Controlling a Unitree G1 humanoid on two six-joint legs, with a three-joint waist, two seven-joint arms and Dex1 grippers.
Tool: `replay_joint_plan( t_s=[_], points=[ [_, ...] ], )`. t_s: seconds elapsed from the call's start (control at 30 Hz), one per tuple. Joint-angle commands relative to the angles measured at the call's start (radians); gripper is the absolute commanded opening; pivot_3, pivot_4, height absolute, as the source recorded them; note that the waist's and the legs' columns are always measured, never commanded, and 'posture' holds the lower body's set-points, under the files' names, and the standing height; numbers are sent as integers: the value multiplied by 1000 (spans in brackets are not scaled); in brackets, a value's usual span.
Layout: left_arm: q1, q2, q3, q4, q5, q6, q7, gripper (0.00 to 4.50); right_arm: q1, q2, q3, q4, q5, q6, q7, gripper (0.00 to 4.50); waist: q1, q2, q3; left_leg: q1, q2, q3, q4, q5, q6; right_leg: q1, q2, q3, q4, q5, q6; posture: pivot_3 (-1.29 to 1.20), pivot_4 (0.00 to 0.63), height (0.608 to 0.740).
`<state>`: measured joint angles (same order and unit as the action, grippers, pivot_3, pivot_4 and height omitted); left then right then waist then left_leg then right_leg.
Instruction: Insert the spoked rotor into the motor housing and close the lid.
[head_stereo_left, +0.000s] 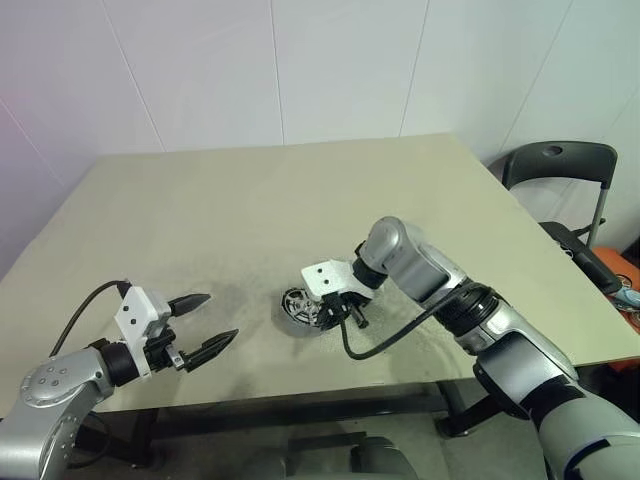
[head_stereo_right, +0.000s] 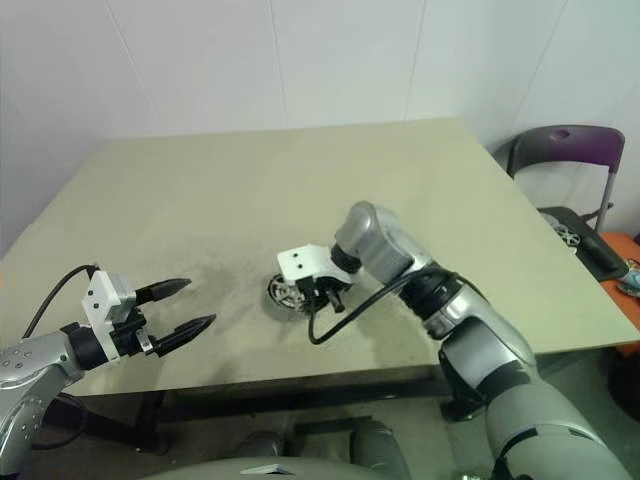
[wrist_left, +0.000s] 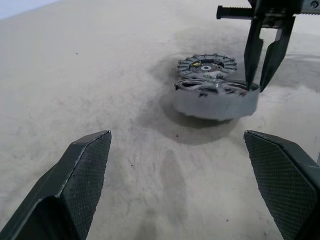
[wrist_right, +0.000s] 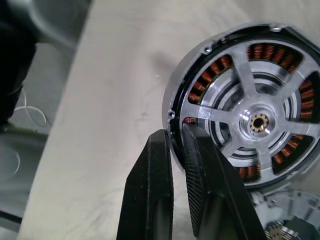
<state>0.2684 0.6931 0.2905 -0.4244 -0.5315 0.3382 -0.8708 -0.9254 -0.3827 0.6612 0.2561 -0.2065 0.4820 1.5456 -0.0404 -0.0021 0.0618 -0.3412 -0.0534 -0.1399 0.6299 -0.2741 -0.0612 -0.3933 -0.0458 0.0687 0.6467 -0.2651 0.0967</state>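
The grey motor housing (wrist_left: 215, 104) stands on the table near its front edge. The spoked rotor (wrist_right: 257, 122) lies inside it, and copper windings show between the silver spokes. The notched lid (wrist_left: 207, 65) lies flat on the table just to the right of the housing, touching or nearly touching it. My right gripper (wrist_right: 175, 134) points down at the housing's rim, one finger outside the wall and one over the rotor's edge, shut on that rim. My left gripper (head_stereo_left: 218, 318) hovers wide open to the left of the housing (head_stereo_left: 298, 308), holding nothing.
The tan table (head_stereo_left: 250, 200) has a dark smudged patch around the parts. A black cable (head_stereo_left: 370, 345) loops from my right gripper back up to the forearm. A dark chair (head_stereo_left: 560, 165) stands past the table's right edge.
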Motion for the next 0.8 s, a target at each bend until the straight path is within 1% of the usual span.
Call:
replay_joint_plan(
  t_s=[0.03,0.13,0.23,0.3,0.33,0.4,0.57,0.67,0.8],
  points=[
    [-13,-1,6,-2,5,-19,0,4500,-21,5,-11,-15,-14,67,-48,66,0,0,0,0,0,0,0,0,0,0,0,0,0,0,0,0,0,740],
    [-17,-1,3,-1,6,-18,1,4500,-20,10,-2,0,-27,57,-78,66,-1,0,0,0,0,0,0,0,0,0,0,0,0,0,0,0,0,740],
    [-21,1,1,2,6,-17,-1,4500,-18,1,4,-4,-19,30,-72,66,-1,0,0,0,0,0,1,0,0,1,0,0,0,-1,1,0,0,740],
    [-23,3,2,5,6,-17,-4,4500,-22,2,-8,-11,-4,41,-70,808,-2,0,0,0,0,0,1,0,0,1,0,0,0,-1,2,0,0,740],
    [-25,4,3,6,5,-16,-4,4500,-25,0,-15,-16,6,48,-65,1022,-2,0,0,0,0,0,1,0,0,1,0,0,0,-2,3,0,0,740],
    [-29,6,4,6,3,-13,-5,4500,-37,-10,-35,-26,34,68,-41,1685,-3,0,0,0,0,0,0,0,0,1,0,0,0,-1,2,0,0,740],
    [-26,8,8,7,1,-12,-11,4500,-69,-33,-120,-49,133,197,-11,3347,-3,0,0,0,0,0,-1,0,0,0,0,0,0,0,1,0,0,740],
    [-28,9,10,12,0,-12,-15,4500,-80,-47,-193,-20,191,335,-47,4394,-3,0,0,0,0,0,-1,0,0,0,0,0,-1,0,1,0,0,740],
    [-30,7,7,17,2,-13,-19,4500,-70,-70,-279,-1,269,551,-105,4452,-1,0,0,-1,0,0,-1,0,0,0,0,0,-1,0,1,0,0,740]
  ],
)
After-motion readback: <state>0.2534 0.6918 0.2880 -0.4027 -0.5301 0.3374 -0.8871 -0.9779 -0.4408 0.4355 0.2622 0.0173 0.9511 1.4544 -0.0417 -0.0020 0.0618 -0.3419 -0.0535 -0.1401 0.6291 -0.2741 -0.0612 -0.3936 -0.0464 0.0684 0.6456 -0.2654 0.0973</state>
